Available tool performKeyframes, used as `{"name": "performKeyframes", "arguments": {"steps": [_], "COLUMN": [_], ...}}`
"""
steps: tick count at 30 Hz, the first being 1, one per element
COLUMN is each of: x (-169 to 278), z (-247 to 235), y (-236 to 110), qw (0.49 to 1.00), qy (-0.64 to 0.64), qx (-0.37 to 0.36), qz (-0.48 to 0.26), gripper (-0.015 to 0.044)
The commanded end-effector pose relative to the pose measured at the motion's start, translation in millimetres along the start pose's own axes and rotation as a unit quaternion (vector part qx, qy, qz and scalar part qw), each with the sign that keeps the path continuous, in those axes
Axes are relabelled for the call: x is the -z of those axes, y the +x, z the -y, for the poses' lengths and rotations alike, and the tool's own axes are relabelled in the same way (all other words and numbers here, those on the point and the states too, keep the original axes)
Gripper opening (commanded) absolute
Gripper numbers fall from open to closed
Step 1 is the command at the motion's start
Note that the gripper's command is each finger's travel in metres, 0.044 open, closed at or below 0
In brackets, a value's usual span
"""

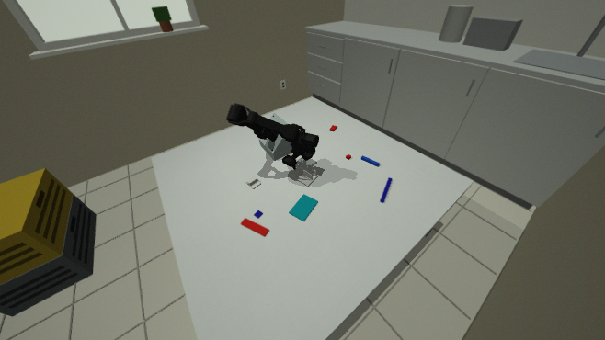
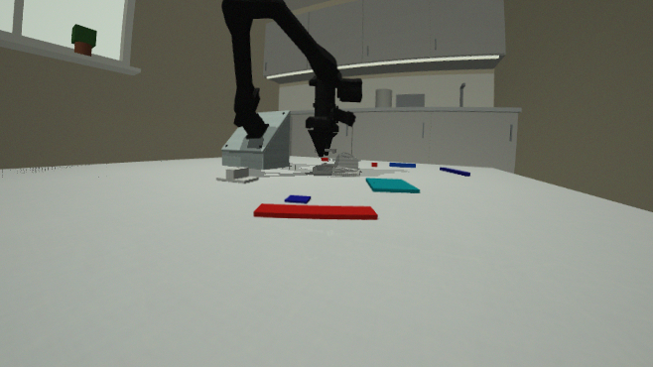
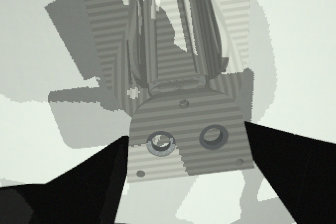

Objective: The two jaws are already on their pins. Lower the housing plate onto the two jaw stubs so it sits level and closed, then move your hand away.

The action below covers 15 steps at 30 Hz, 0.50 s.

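The housing plate (image 3: pixel 187 117) (image 2: pixel 330 150) is grey, with a rounded upper end, two ringed holes and small screw holes. My gripper (image 3: pixel 183 134) (image 2: pixel 324 156) is shut on it by its two side edges. In the exterior view the plate hangs a little above the assembly on the table. Two long jaws (image 3: pixel 139 42) (image 3: pixel 206 42) lie side by side on a striped base (image 3: pixel 102 32), just beyond the plate's rounded end in the wrist view. The jaw stubs and pins are hidden or too small to tell. In the top view the arm partly covers the assembly (image 1: pixel 309 175).
A small grey stand (image 1: pixel 254 184) (image 2: pixel 237 175) sits left of the assembly. A teal slab (image 1: pixel 303 208) (image 2: pixel 392 185), a red bar (image 1: pixel 255 227) (image 2: pixel 316 211) and a small blue piece (image 1: pixel 258 214) (image 2: pixel 298 199) lie nearer the cameras. Blue bars (image 1: pixel 370 161) (image 1: pixel 386 190) and red blocks (image 1: pixel 333 128) (image 1: pixel 348 157) lie beyond.
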<state>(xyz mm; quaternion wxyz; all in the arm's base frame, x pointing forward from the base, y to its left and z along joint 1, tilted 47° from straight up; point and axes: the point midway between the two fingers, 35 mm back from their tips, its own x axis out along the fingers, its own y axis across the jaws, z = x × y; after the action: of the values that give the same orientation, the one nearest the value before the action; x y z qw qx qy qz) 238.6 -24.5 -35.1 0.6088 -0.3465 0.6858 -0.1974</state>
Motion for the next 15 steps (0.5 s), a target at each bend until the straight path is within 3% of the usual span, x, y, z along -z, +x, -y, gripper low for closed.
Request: {"name": "performKeyframes", "arguments": {"steps": [1,15], "x": [3,5], "z": [0,1], "y": [8,25], "qw": [1.000,1.000], "qy": [-0.004,-0.004], "qx": [0.003,0.004], "qz": [-0.004,-0.005], "gripper": [0.0351,0.0351]}}
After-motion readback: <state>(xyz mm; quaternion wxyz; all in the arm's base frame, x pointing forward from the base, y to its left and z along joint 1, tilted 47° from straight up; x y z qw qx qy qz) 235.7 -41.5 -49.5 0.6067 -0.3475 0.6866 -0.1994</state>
